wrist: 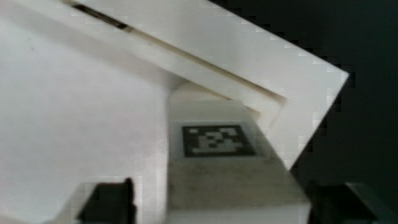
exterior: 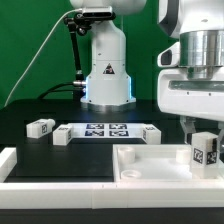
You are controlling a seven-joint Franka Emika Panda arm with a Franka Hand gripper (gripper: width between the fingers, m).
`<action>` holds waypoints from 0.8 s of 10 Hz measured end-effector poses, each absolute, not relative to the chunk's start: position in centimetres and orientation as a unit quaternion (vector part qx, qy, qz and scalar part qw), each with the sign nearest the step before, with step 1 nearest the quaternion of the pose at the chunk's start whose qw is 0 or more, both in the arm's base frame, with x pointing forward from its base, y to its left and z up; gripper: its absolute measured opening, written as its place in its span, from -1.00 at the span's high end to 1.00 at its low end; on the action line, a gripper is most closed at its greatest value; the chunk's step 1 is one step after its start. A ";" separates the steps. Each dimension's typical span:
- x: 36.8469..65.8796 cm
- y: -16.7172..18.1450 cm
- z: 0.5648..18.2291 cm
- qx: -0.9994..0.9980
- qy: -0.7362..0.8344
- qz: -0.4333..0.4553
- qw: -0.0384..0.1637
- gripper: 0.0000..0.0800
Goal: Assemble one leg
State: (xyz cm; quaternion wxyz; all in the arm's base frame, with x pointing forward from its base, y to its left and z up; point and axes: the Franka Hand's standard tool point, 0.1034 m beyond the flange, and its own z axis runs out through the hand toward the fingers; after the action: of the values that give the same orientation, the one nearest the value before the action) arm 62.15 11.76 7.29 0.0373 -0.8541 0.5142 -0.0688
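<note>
Listing by size, from the exterior view first: black surface [exterior: 30, 105] bearing all parts, with a white robot base behind it.

Arm: its white wrist housing hangs at the exterior view's right, over the tray.

Tray [exterior: 140, 165]: large white square piece with raised rim, near edge of the surface, toward the exterior view's right. The wrist view shows only its angled white walls and rim at close range.

Marker board [exterior: 105, 130]: flat, white, several tags, lying mid-surface. Not seen in the wrist view.

Gripper [exterior: 203, 140]: opening around the leg [exterior: 205, 150], which stands upright over the tray's right-hand part. Whether the leg touches the tray cannot be told. In the wrist view both dark fingers [wrist: 111, 203] flank the leg [wrist: 222, 150], tag face visible.

Spare legs [exterior: 41, 127]: three lie on the surface around the marker board, exterior view only.
</note>
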 end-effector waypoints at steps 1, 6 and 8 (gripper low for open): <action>62.2 11.6 7.3 -0.865 0.496 -0.070 0.036 -0.28; 62.0 12.6 7.3 -0.968 0.239 -0.076 0.018 -0.62; 61.9 12.9 7.2 -0.987 0.142 -0.078 0.009 -0.62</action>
State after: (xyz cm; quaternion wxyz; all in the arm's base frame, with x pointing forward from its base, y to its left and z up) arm 61.90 12.90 7.24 0.0092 -0.9867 0.1423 -0.0776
